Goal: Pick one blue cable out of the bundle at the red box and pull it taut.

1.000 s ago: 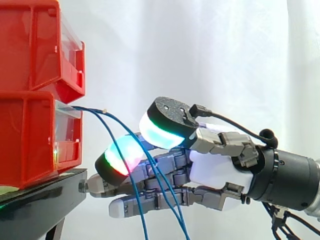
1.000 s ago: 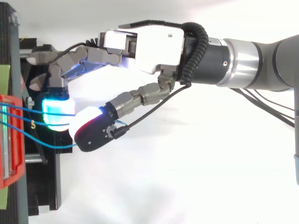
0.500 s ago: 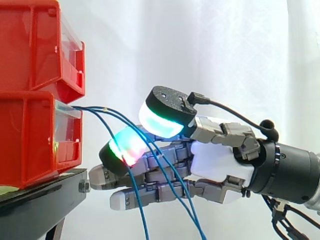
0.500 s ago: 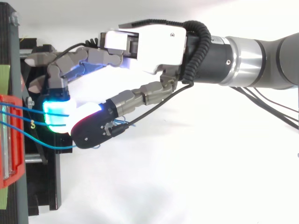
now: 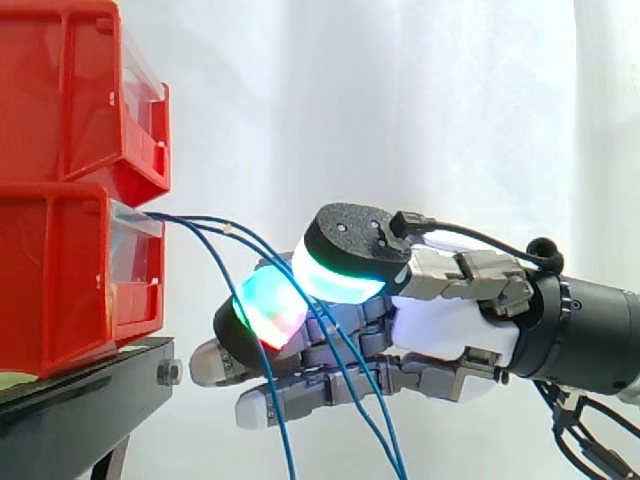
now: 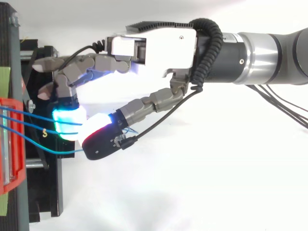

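Here, curtain: a white curtain (image 5: 400, 100) hangs behind everything.
Arm: the arm (image 6: 279, 53) comes in level from the right, its wrist turned toward the bins.
Red bins: two red bins (image 5: 60, 280) are stacked, the lower one on top of the black stand.
Black stand: the black stand (image 5: 80, 400) has its arm-side edge just below the lower bin's clear front (image 5: 135, 250).
Robot hand: the robot hand (image 5: 450, 330) is just off that edge, apart from the bins. Its thumb and one curled finger are closed together, and their glowing pads (image 5: 268, 305) pinch the blue cables. The other fingers reach straight toward the stand.
Blue cables: three blue cables (image 5: 190, 222) leave the top of the clear front. They bow across the gap, pass between the pads and hang down. How many are actually pinched cannot be told.
Cable tie: a small yellowish tie (image 6: 44, 131) sits on one strand, between bin and pads.
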Robot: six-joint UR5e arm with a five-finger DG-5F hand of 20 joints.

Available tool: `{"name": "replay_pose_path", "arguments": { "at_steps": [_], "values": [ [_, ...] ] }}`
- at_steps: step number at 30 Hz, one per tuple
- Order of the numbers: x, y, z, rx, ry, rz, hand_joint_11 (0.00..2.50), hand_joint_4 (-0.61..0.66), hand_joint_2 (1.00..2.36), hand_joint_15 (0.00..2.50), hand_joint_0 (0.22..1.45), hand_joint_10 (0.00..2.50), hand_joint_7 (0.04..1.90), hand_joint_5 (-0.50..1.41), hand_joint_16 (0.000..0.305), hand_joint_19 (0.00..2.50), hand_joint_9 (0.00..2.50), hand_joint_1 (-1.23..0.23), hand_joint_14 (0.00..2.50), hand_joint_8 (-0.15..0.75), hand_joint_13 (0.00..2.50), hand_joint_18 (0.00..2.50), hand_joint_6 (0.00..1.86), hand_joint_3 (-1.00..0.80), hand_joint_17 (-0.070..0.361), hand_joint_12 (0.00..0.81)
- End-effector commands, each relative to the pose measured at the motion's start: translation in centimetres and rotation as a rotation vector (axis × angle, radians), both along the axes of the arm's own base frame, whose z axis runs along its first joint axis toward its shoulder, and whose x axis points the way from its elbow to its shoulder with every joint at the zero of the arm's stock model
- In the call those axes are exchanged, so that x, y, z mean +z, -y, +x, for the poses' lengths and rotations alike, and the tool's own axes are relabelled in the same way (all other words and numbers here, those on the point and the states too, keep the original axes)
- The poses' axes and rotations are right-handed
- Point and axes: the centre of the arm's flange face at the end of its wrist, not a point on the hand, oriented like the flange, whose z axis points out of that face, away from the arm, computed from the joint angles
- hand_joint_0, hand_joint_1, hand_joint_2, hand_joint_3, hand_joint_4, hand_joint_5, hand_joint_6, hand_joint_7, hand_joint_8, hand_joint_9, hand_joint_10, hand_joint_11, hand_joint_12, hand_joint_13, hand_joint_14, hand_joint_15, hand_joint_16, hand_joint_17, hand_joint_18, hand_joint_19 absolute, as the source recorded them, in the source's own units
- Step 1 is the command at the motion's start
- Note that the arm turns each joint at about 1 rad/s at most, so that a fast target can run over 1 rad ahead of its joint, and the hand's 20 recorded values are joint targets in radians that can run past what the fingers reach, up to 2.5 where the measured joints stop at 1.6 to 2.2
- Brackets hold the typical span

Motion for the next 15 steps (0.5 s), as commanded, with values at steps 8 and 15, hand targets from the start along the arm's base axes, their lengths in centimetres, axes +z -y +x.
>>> {"name": "replay_pose_path", "arguments": {
  "at_steps": [8, 15],
  "values": [
    [-0.4, 0.5, -1.3, 0.001, -0.028, -0.009, 0.16, 0.25, 1.02, 0.0, 0.61, 0.0, 1.0, -0.14, 0.059, 0.21, 0.56, -0.77, 0.0, 0.332, 0.22, 0.38, 0.73, -0.2, 0.132, 0.371],
    [0.0, 0.7, -1.7, -0.002, -0.028, -0.01, 0.17, 0.26, 1.02, 0.0, 0.63, 0.0, 0.94, -0.15, 0.059, 0.2, 0.57, -0.83, 0.0, 0.336, 0.25, 0.42, 0.79, -0.19, 0.132, 0.371]
  ]
}}
